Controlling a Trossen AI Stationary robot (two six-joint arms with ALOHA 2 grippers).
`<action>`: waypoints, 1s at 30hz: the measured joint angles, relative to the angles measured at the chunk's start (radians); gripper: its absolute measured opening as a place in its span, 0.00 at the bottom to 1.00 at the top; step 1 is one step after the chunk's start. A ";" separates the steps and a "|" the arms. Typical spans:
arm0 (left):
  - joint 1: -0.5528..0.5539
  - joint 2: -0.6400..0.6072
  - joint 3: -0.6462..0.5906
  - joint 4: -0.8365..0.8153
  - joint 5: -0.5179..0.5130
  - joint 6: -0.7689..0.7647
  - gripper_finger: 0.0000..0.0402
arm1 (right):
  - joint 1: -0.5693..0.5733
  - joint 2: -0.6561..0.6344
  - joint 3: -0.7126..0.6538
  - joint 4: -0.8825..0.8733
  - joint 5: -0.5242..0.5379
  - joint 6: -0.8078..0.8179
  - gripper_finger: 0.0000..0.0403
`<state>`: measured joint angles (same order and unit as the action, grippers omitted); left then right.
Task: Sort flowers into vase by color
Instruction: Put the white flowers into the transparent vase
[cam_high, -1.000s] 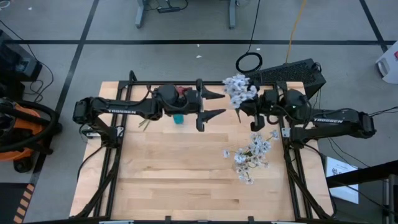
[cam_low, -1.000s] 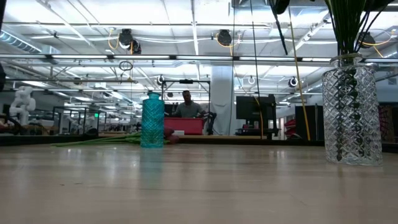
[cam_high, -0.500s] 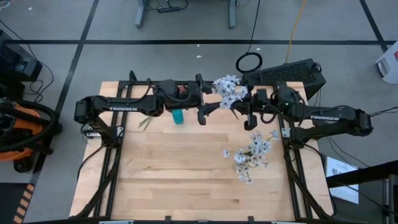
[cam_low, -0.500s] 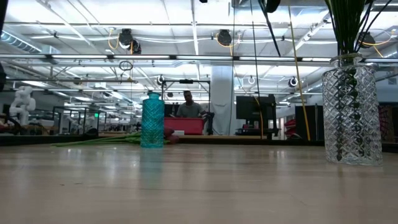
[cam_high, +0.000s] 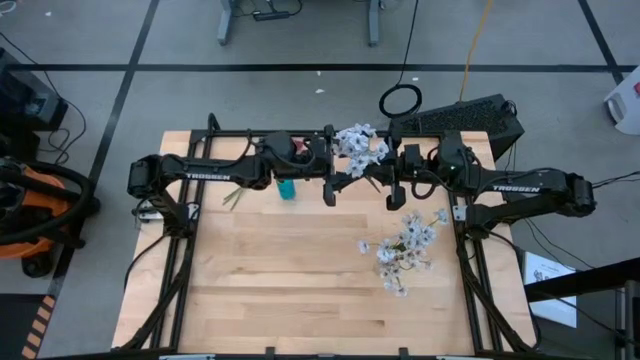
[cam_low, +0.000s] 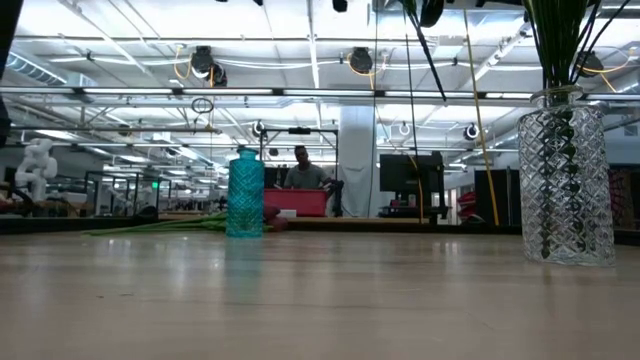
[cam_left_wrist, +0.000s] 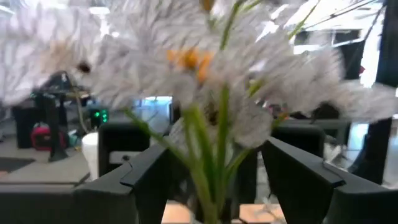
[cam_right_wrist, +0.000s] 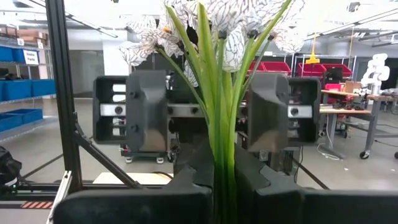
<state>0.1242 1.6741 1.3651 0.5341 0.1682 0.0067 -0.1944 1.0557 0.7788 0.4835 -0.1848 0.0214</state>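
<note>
A spray of white flowers (cam_high: 360, 145) stands upright in the air over the table's far middle, with my right gripper (cam_right_wrist: 224, 186) shut on its green stems. My left gripper (cam_left_wrist: 227, 180) faces it from the table's left, open, with one finger on either side of the same stems, apart from them. A teal vase (cam_high: 287, 188) stands under the left arm. A clear cut-glass vase (cam_low: 567, 185) holds green stems. More white flowers (cam_high: 405, 250) stand in the clear vase near the right arm. Green stems with a dark red bud (cam_low: 160, 226) lie beside the teal vase. My right gripper pinches the bundle of green stems (cam_right_wrist: 222, 163) between its two fingers, below the blossoms. The fingers come in about level from the table's right side and lie across the stems. The spray stands upright, lifted clear of the table, blossoms on top.
A black metal frame (cam_high: 240, 133) runs along the table's far edge behind both arms. The bare wooden tabletop (cam_high: 300, 280) stretches toward the near edge. Beyond the table, a person (cam_low: 303, 170) sits far off in the room.
My right gripper has carried the white spray toward the table's left, keeping it upright. My left gripper has edged toward the right, so the stems now stand between its open fingers.
</note>
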 joint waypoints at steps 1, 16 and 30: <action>0.000 0.002 0.000 0.010 0.005 0.000 0.62 | 0.000 0.000 0.000 0.000 0.000 0.000 0.03; 0.002 0.015 0.026 -0.031 0.059 0.009 0.28 | 0.000 0.000 0.000 -0.006 -0.001 0.000 0.03; 0.008 0.015 0.026 -0.051 0.060 0.030 0.06 | 0.000 -0.001 0.000 -0.027 0.006 0.001 0.03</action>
<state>0.1326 1.6894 1.3914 0.4829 0.2283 0.0371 -0.1940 1.0546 0.7788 0.4568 -0.1793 0.0220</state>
